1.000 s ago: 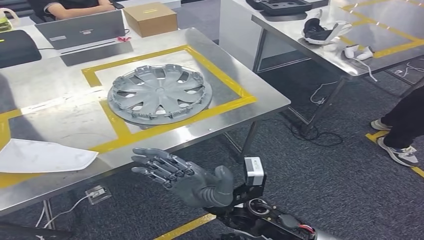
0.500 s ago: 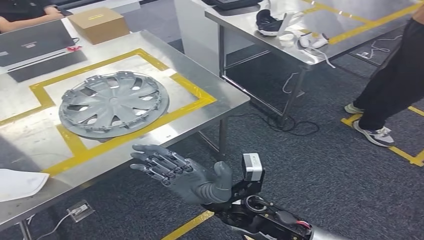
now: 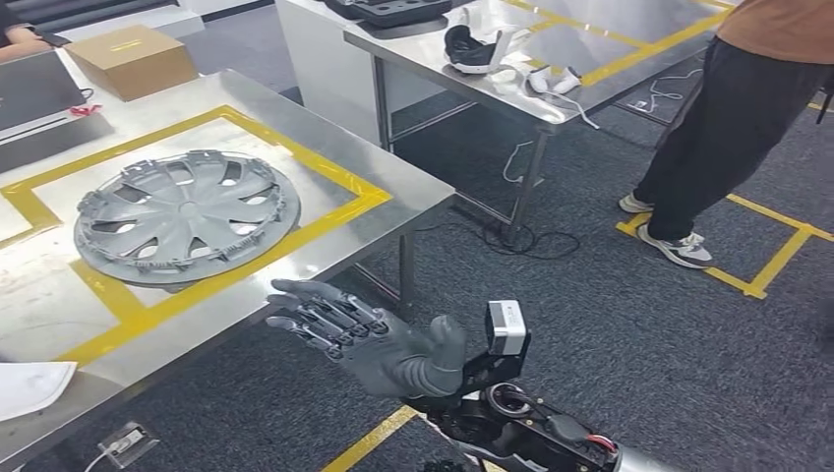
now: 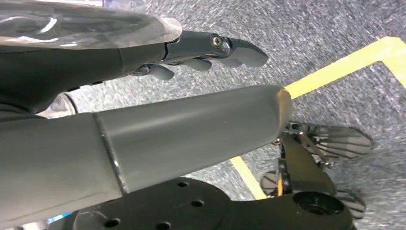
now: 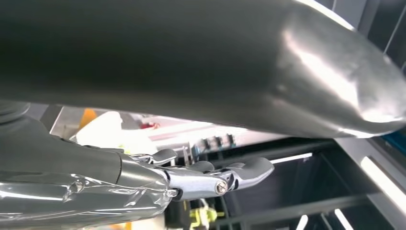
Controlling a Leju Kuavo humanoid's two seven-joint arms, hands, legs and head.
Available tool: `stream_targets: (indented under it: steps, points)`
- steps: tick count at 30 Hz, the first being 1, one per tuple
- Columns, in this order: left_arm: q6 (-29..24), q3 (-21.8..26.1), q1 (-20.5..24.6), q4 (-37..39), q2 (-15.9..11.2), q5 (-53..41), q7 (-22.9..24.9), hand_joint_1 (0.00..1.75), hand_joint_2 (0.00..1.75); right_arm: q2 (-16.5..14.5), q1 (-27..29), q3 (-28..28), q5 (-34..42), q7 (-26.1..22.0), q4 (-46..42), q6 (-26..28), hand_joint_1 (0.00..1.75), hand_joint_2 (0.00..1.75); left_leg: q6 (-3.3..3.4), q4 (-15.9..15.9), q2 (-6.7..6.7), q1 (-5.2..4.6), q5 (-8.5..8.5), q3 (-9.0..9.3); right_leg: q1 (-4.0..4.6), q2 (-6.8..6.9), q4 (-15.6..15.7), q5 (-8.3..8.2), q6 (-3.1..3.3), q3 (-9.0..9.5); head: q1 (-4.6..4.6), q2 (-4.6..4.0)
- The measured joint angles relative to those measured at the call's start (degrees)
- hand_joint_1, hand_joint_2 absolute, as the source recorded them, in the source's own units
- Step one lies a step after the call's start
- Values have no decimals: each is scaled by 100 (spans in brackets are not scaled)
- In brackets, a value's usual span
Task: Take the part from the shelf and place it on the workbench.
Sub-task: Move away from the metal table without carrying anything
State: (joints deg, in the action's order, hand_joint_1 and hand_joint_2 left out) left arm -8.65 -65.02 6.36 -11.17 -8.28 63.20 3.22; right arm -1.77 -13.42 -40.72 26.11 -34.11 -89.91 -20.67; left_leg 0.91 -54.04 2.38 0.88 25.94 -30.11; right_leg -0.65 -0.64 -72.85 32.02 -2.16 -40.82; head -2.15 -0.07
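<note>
A grey wheel cover (image 3: pixel 182 211) lies flat on the steel workbench (image 3: pixel 295 128), inside a frame of yellow tape. My right hand (image 3: pixel 369 339) hovers palm up in front of the bench's near edge, lower than the top, fingers spread toward the bench and holding nothing. In the right wrist view the same hand (image 5: pixel 191 177) has its fingers stretched out with nothing in them. My left hand (image 4: pixel 191 129) hangs over the grey carpet with fingers apart and nothing in it.
A second steel table (image 3: pixel 551 49) at the back right carries a headset (image 3: pixel 472 44). A person in dark trousers (image 3: pixel 728 118) stands to its right. A cardboard box (image 3: pixel 133 59) and a white sheet (image 3: pixel 29 383) sit on the workbench. Cables (image 3: pixel 511 236) lie on the floor.
The camera has turned right, so the bench and wheel cover have slid left in the picture and the standing person has come further into view. My right hand keeps its pose.
</note>
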Motion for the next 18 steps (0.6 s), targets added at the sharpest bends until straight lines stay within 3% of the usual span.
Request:
stream_targets:
  steps: [1, 2, 4, 6, 7, 9, 11, 13, 15, 16, 18]
  points:
    - [1, 0, -2, 0, 2, 5, 2, 0, 0, 0, 5, 4, 0, 0, 1, -6, 0, 0, -6, -2, 56, 1, 8, 9, 0, 19, 61, -73, -4, 63, -27, 0]
    - [1, 0, 0, 0, 6, 11, 3, 0, 0, 0, 6, 8, 0, 1, 1, -11, 0, 0, -18, -3, 110, 2, 21, 29, 2, 53, 358, -241, 3, 241, -60, 0]
    - [1, 1, 4, 0, 15, 26, 3, 0, 0, 0, -6, 18, -1, 1, 1, -20, 0, 0, -62, -10, 208, -12, 59, 80, 40, 272, 1210, -558, 53, 703, -126, 0]
    - [2, 2, 5, 0, 16, 33, 2, 0, 0, 0, -25, 32, -1, -1, 1, -25, 0, 0, -116, -24, 297, -43, 87, 102, 86, 445, 1669, -646, 135, 951, -150, 0]
    - [2, 2, 8, 0, 16, 34, 1, 0, 0, 0, -29, 38, 0, -2, 1, -25, 0, 0, -138, -27, 351, -59, 91, 104, 108, 438, 1694, -633, 169, 964, -135, 0]
    - [2, 1, 26, 0, 16, 35, 1, 0, 0, -1, -31, 44, 0, -3, -1, -26, 0, 0, -191, -50, 401, -54, 131, 124, 90, 308, 1724, -659, 233, 973, -104, 0]
    - [2, 2, 42, 0, 17, 36, -3, 0, 0, -3, -45, 45, 0, -3, -1, -27, 0, 0, -252, -366, 162, -32, 348, 0, 54, 194, 1764, -692, 295, 985, -60, 0]
    - [3, 2, 38, 0, 19, 39, -4, 0, 0, -3, -54, 45, 0, -5, 1, -18, 0, 0, -288, -1120, -126, -15, 710, -382, 37, 86, 1775, -712, 330, 969, 24, 0]
    - [4, 2, 12, 0, 19, 49, 4, 0, 0, -1, -39, 57, -39, -16, 1, 58, 0, 0, -300, -1726, -190, -9, 860, -735, 37, -54, 1775, -720, 340, 954, 89, 0]
    - [4, 2, 0, 0, 18, 54, 9, 0, 0, 3, -26, 80, -101, -20, 1, 162, 0, 0, -298, -1726, -197, -5, 764, -772, 36, -133, 1774, -723, 340, 954, 119, 0]
    - [4, 2, -9, 0, 9, 64, 12, 0, 0, 29, 6, 169, -286, -14, 1, 480, 0, 0, -280, -1090, -258, 10, 328, -526, 30, -281, 1772, -730, 327, 965, 175, 0]
